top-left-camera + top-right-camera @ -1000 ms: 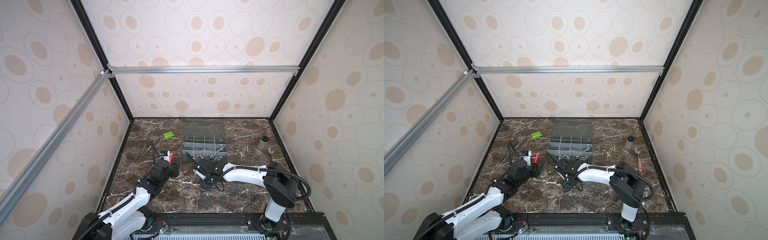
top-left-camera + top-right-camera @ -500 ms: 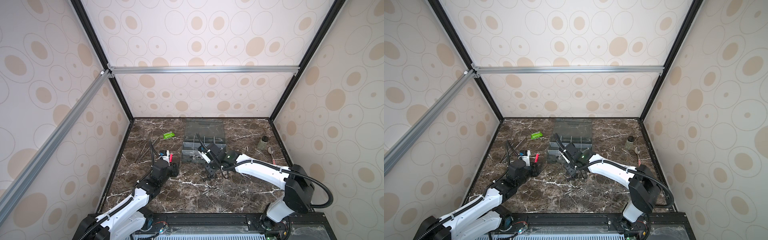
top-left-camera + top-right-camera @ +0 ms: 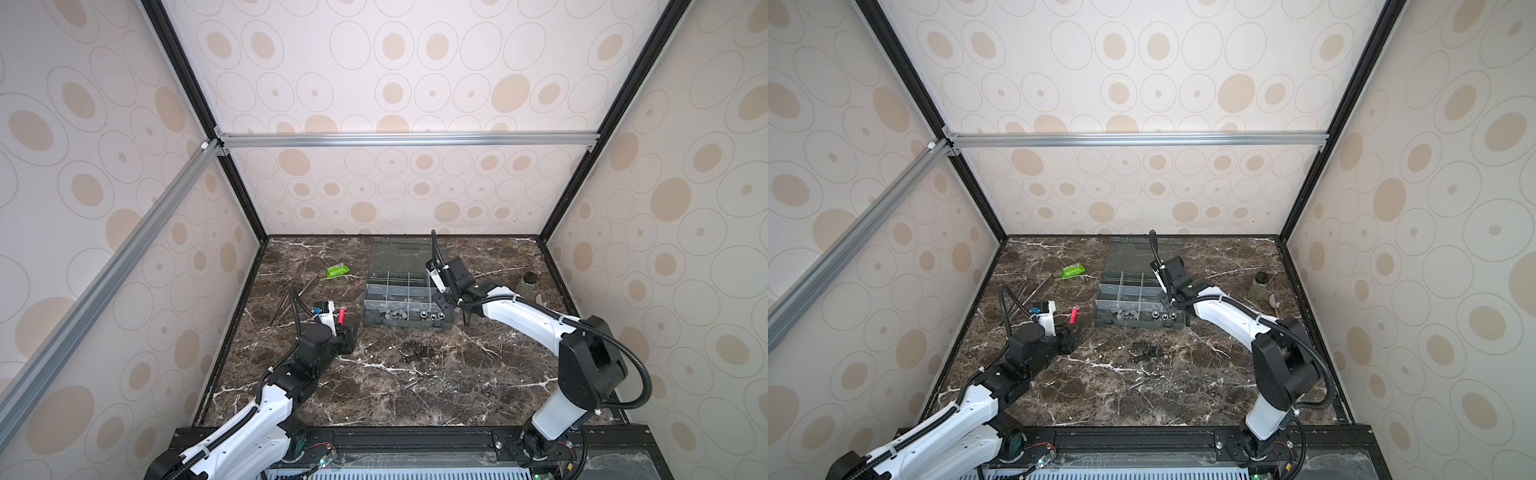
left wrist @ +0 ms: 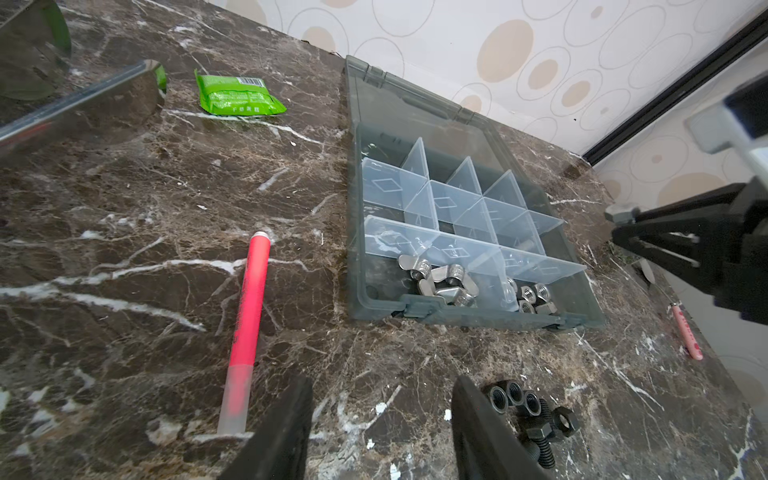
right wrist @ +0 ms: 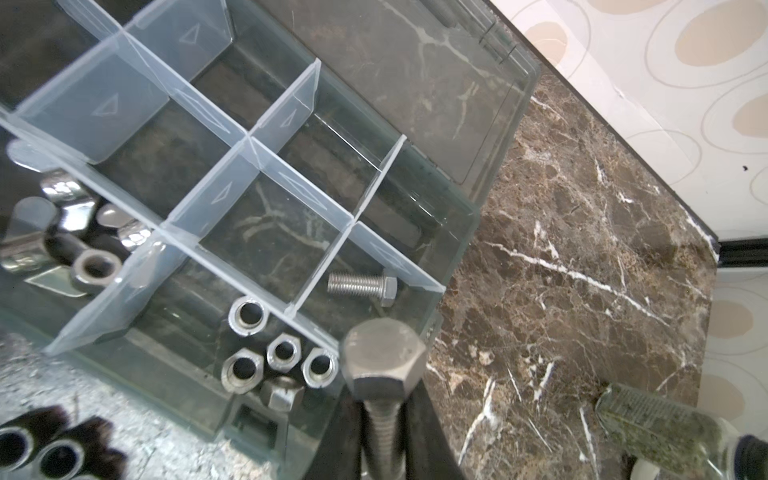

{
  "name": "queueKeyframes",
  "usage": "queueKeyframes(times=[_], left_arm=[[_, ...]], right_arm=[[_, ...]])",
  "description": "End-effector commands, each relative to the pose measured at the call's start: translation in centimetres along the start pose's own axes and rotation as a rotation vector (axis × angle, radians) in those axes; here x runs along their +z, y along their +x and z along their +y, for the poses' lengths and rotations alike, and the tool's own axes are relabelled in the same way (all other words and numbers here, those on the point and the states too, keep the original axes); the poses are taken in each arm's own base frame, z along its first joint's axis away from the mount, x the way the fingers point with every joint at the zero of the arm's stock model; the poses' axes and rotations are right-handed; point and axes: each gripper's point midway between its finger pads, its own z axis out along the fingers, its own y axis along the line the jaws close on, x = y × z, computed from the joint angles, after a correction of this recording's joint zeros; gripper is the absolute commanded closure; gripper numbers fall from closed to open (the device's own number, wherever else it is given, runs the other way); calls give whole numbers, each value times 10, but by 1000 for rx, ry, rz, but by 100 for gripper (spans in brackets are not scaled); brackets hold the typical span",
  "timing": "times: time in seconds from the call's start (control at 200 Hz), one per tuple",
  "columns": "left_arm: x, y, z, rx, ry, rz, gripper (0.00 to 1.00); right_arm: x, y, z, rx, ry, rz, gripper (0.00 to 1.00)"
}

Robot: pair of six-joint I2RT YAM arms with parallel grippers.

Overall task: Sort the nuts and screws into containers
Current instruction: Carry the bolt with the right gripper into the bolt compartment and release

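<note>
While the right end effector [image 5: 386, 432] is pinching a silver bolt [image 5: 384, 361] by its shaft, it is hovering at the edge of the open organiser box [image 5: 457, 232], near the compartment where a second bolt [image 5: 361, 286] is lying. Silver hex nuts [image 5: 282, 353] are sitting in the adjoining compartment. The left end effector [image 4: 380, 428] is standing spread and empty beside black nuts and bolts [image 4: 528, 411] lying on the counter [image 4: 124, 291].

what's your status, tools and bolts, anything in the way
Right tool shut on silver bolt, at box's right end. Left tool open, empty, beside black nuts on table. Nothing seen in the way.
</note>
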Motion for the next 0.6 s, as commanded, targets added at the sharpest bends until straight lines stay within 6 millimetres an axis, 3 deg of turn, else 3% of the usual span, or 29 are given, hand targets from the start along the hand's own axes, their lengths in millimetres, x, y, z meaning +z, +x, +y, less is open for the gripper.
queueKeyframes(times=[0.0,0.405,0.595], left_arm=[[-3,1,3,-22,-3,0,46],[-1,-4,1,-4,-5,-7,46],[0,-2,1,-8,-5,-2,46]], right_arm=[[14,-12,-7,-80,33,-18,83],[45,-7,-4,-145,38,18,82],[43,-5,-3,-138,30,19,69]])
